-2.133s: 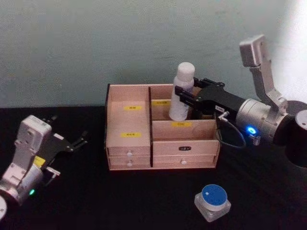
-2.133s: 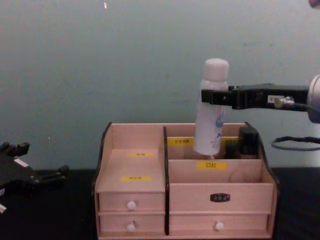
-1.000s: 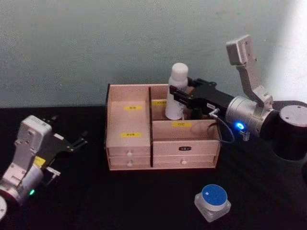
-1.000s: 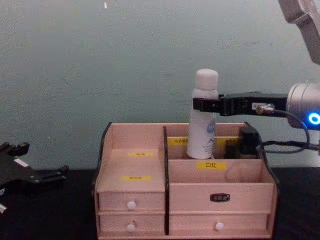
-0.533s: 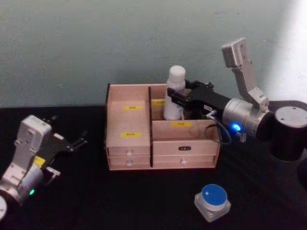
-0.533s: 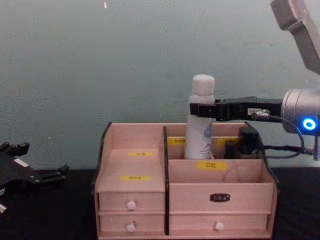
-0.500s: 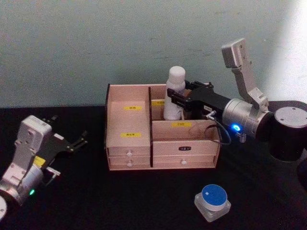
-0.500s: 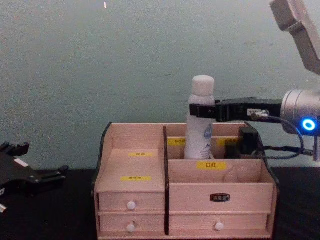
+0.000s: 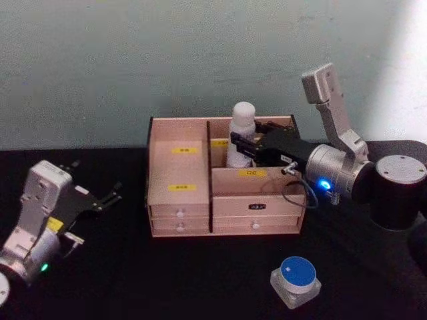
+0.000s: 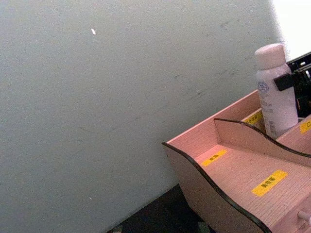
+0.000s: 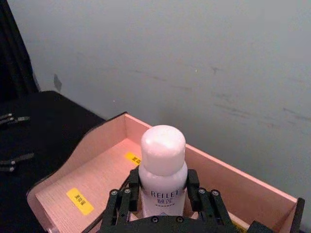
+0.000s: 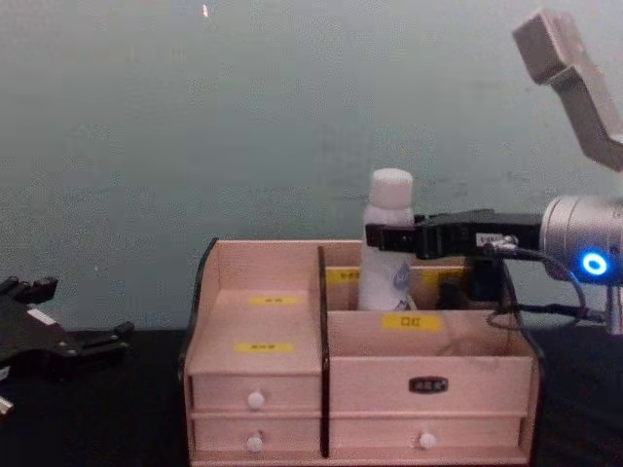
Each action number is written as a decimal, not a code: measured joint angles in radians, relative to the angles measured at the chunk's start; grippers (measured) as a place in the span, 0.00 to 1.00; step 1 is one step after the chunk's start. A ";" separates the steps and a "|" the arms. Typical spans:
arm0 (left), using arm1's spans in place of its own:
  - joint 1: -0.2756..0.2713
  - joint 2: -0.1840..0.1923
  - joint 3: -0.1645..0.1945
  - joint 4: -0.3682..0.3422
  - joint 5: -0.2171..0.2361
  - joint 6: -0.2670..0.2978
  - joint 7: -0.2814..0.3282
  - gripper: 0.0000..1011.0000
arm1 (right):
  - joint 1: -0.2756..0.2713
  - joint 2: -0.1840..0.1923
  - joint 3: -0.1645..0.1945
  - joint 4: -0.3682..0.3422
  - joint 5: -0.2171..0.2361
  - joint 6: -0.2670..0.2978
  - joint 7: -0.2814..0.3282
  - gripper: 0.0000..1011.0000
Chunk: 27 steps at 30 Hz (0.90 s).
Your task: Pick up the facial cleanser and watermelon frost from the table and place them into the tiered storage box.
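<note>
your left gripper sits low at the far left over the black table, well apart from the box, fingers spread and empty. the light pinkish-wood tiered storage box, with yellow labels and white-knobbed drawers, stands at centre. the tall slim white facial cleanser bottle stands upright, its lower part inside the rear right compartment. your right gripper reaches in from the right, clamped on the bottle below the cap. the squat blue-lidded watermelon frost jar sits on the table before the box's right end, apart from it.
</note>
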<state>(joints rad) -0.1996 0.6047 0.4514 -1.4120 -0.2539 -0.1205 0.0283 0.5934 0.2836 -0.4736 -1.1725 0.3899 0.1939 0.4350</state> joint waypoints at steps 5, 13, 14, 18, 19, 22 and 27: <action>0.000 0.000 0.000 0.000 0.000 0.000 0.000 0.99 | 0.000 -0.004 -0.002 0.014 -0.013 -0.003 0.000 0.58; 0.000 0.000 0.000 0.000 0.000 0.000 0.000 0.99 | -0.004 -0.012 -0.002 0.032 -0.028 -0.005 -0.001 0.58; 0.000 0.000 0.000 0.000 0.000 0.000 0.000 0.99 | -0.004 -0.013 -0.002 0.033 -0.029 -0.005 -0.001 0.58; 0.000 0.000 0.000 0.000 0.000 0.000 0.000 0.99 | -0.006 -0.016 -0.001 0.038 -0.032 -0.005 0.000 0.58; 0.000 0.000 0.000 0.000 0.000 0.000 0.000 0.99 | -0.007 -0.017 -0.001 0.039 -0.033 -0.005 0.000 0.58; 0.000 0.000 0.000 0.000 0.000 0.000 0.000 0.99 | -0.008 -0.020 0.000 0.044 -0.037 -0.004 0.000 0.58; 0.000 0.000 0.000 0.000 0.000 0.000 0.000 0.99 | -0.009 -0.024 0.002 0.050 -0.042 -0.003 0.001 0.58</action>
<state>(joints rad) -0.1995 0.6047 0.4514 -1.4120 -0.2539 -0.1205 0.0283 0.5845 0.2599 -0.4718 -1.1225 0.3479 0.1910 0.4362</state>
